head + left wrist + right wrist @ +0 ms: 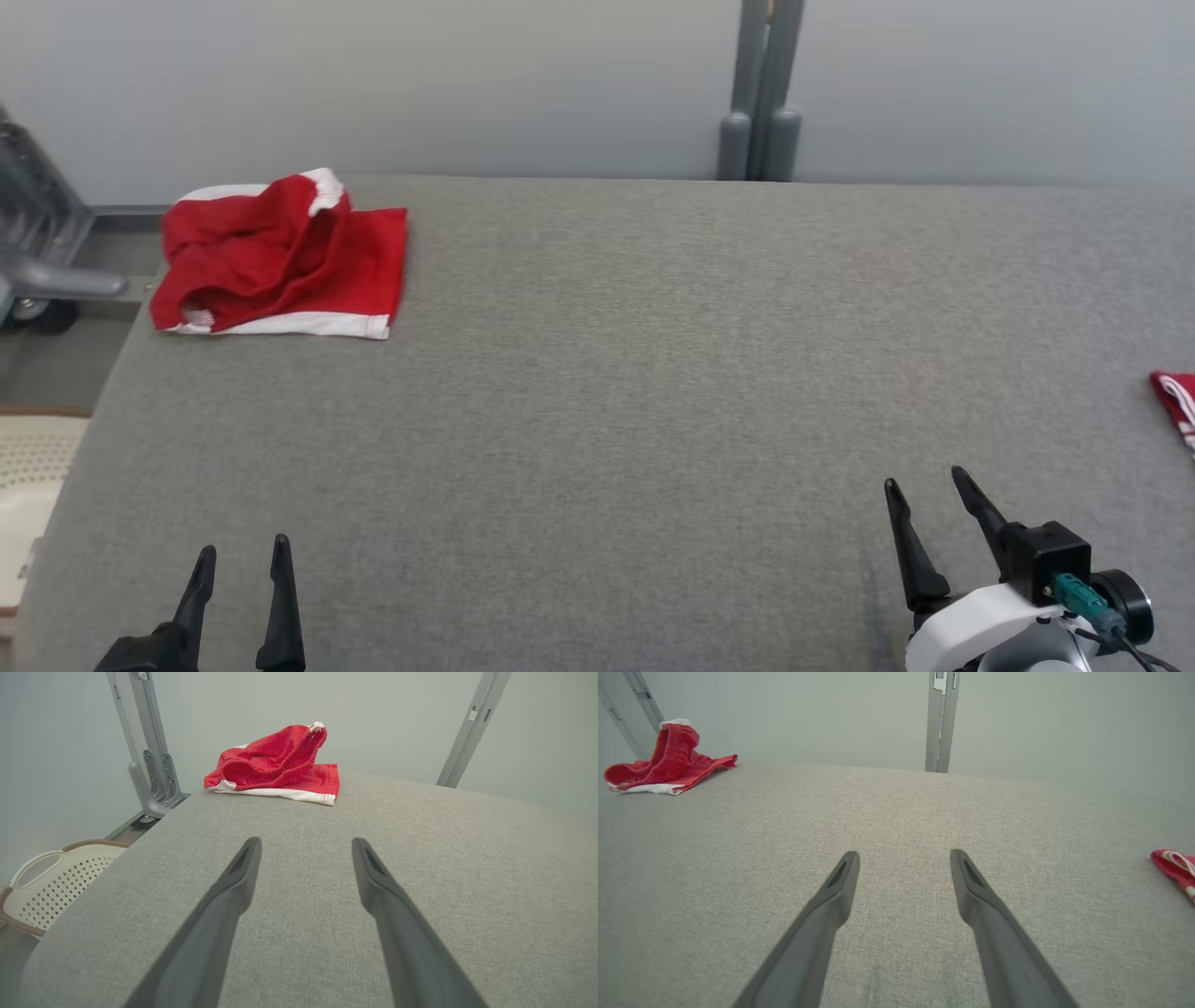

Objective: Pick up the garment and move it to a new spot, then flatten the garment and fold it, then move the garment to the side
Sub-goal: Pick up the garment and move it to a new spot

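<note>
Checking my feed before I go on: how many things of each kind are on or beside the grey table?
Red garments: 2, the far-left garment, bunched, and the right-edge garment, cut off by the frame.
Pale basket: 1, beside the table.
Total: 3

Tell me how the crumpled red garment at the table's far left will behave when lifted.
The red garment lies in soft folds, so it will probably hang limp and unfold when lifted. It looks thin, so likely light. Pushed, it would probably bunch on the grey fabric surface rather than slide.
</note>
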